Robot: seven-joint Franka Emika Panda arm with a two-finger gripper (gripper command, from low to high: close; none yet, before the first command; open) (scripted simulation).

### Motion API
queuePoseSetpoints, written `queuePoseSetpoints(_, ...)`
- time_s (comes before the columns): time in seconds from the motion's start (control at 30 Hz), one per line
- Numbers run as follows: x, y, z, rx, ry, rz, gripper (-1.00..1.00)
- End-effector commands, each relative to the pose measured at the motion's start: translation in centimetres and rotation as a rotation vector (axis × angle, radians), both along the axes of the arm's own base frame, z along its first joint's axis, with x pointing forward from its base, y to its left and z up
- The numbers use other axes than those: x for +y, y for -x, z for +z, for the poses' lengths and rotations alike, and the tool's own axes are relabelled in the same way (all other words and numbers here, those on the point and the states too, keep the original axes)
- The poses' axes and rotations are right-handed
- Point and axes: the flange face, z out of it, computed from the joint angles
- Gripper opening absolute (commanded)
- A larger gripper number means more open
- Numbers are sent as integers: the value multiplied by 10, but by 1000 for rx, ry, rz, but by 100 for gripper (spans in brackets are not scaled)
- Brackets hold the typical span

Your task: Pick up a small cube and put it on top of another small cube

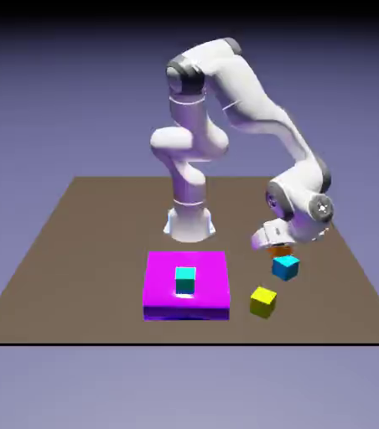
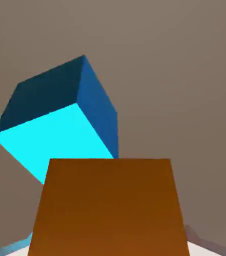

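Orange cube (image 2: 109,210) shows one plain, darkly shaded face.

Hand view: orange cube (image 2: 109,207) lg at btm, ctr; blue cube (image 2: 55,135) behind, upper L, partly hidden.

The white arm (image 1: 248,94) rises from its base, bends over at the top and slopes down to the exterior view's right, the claw (image 1: 277,250) low over the bench (image 1: 101,276).

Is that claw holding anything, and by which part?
The orange cube sits between the gripper's fingertips, by opposite sides; whether they grip it isn't clear.
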Motion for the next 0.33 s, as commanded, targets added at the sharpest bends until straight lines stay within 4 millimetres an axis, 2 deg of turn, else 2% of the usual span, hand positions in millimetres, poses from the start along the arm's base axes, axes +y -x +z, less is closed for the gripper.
queuePoseSetpoints(0.0,1,-1,1,1,1,-10,-100)
queuePoseSetpoints(0.03,1,-1,1,1,1,-10,-100)
queuePoseSetpoints(0.17,1,32,-54,1,1,-10,-100)
queuePoseSetpoints(0.2,1,33,-55,1,1,-10,-100)
queuePoseSetpoints(0.23,1,33,-55,1,1,-10,100)
queuePoseSetpoints(0.27,1,33,-55,1,1,-10,100)
queuePoseSetpoints(0.3,1,24,-42,1,1,-11,100)
